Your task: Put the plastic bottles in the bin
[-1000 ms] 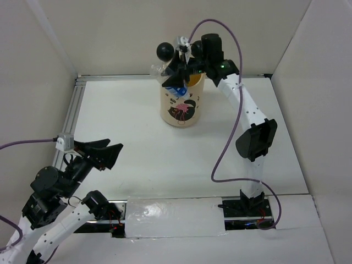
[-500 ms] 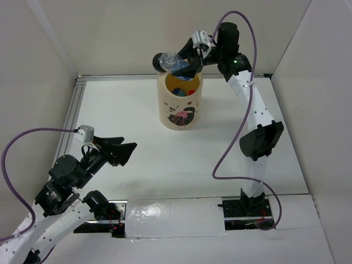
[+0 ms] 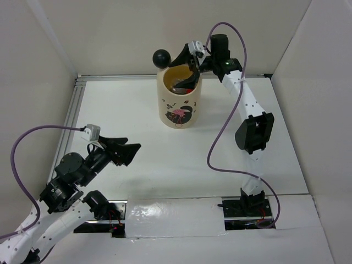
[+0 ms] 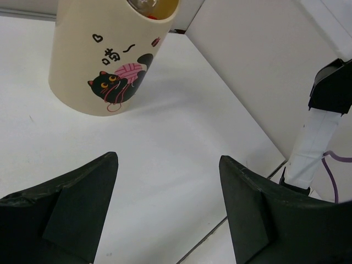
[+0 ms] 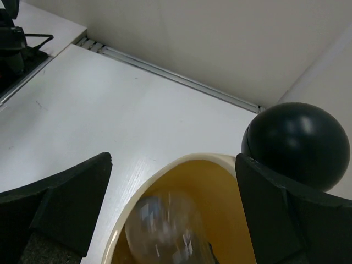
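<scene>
A clear bottle [image 5: 165,231] now lies inside the bin [image 3: 179,107], seen only as a blur against the yellow inner wall in the right wrist view. Half a second ago a clear bottle with a blue label was clamped in the right gripper [image 5: 174,158] and held across the rim, hiding the black ball [image 3: 161,56] on the bin's left side. That ball now shows in full, and the gripper holds nothing. Its two fingers are spread wide above the mouth of the bin, one on each side of the opening, and it points about level across it from the right. From above, the inside of the bin looks dark under the gripper, with a bit of red near the right wall; what else lies in there cannot be told. The bin stands upright at the far middle of the white surface [image 3: 137,110], in about the same place as before, its cat print facing the arms. The left gripper [image 4: 168,157] is well apart from the bin at the near left, off the surface, its fingers open and empty. It has moved a little to the right since the earlier frame and points toward the bin.
</scene>
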`<state>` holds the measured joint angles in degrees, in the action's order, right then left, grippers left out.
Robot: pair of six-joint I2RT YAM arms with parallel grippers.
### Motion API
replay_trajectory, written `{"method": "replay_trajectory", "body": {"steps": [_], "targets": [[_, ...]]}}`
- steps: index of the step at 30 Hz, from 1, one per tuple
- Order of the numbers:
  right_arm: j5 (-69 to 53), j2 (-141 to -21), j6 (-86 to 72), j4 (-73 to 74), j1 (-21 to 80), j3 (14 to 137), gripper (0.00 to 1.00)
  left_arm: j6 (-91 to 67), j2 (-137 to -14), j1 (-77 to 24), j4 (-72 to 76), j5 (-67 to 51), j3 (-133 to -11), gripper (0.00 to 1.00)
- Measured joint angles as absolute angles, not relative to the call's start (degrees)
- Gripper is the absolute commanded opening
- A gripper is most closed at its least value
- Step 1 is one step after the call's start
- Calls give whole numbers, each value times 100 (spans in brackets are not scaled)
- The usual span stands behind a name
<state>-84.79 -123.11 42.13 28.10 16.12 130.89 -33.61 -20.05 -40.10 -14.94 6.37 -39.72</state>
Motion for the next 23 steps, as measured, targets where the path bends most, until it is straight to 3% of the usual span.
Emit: {"method": "replay_trajectory", "body": {"steps": [3,7,10,15,23], "targets": [[-8473,-12191,4182,2934,1592,13091,100,-3378,-2171,-4010,-1439,602,-3951,89],[-8458,-11679,3968,3068,1472,12938,100,-3470,-2554,-4010,-1203,489,-3896,100],[-8211,-10934,3485,3068,1269,12562,100,-3632,-2871,-4010,-1015,447,-3846,100],[-6436,-9196,2491,3118,794,11279,100,-3964,-3371,-3938,-821,502,-3809,100],[-2265,-7244,1566,3271,672,8038,100,-3767,-4158,-3562,-539,215,-3815,100]]}}
